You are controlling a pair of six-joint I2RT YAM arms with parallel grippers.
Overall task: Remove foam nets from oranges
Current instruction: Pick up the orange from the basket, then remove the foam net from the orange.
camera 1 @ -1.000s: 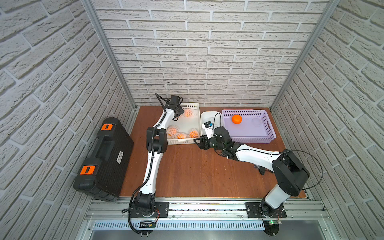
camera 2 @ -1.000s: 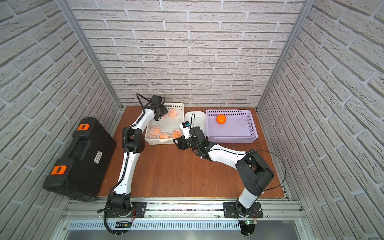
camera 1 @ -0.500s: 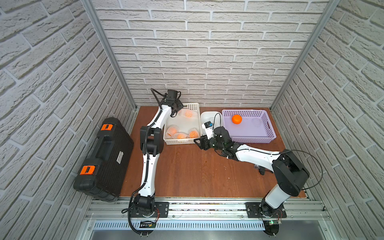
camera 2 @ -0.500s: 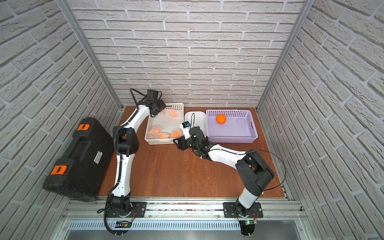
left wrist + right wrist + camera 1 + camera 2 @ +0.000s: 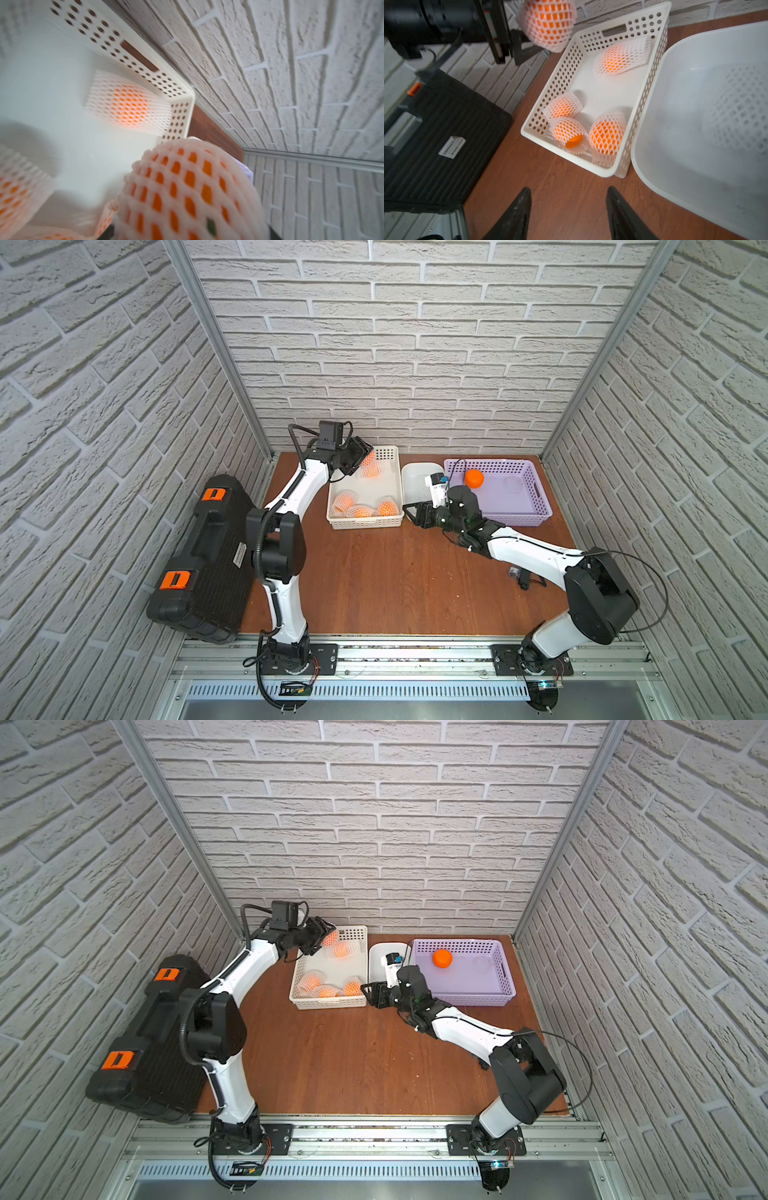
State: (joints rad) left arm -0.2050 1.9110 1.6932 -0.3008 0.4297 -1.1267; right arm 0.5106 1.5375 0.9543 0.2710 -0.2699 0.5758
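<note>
The left pincer [image 5: 321, 932] is closed across the belly of a held orange [image 5: 550, 22], gripping through its foam net [image 5: 182, 187] above the far left corner of the white basket [image 5: 365, 523]. Inside the basket lie four more oranges [image 5: 607, 135], each sleeved. One of them, at the near wall, pokes out of its sleeve's open end.

Just off the basket's near right corner, the right pincer [image 5: 569, 189] hovers high over the bench [image 5: 395, 572], jaws well apart and empty. The white tub [image 5: 636, 133] sits against the basket's right side with a loose net [image 5: 741, 108] in it. Beyond the tub, a purple basket [image 5: 540, 493] holds one bare orange [image 5: 473, 478].

The foam looks light, soft and springy, so it should crush under the fingers and stretch rather than tear. The fruit is likely firm, smooth and prone to rolling once free. The best purchase for the free pincer is probably the frilled open end of the sleeve, pulling along its length. A grip across the belly may pin net to fruit.
</note>
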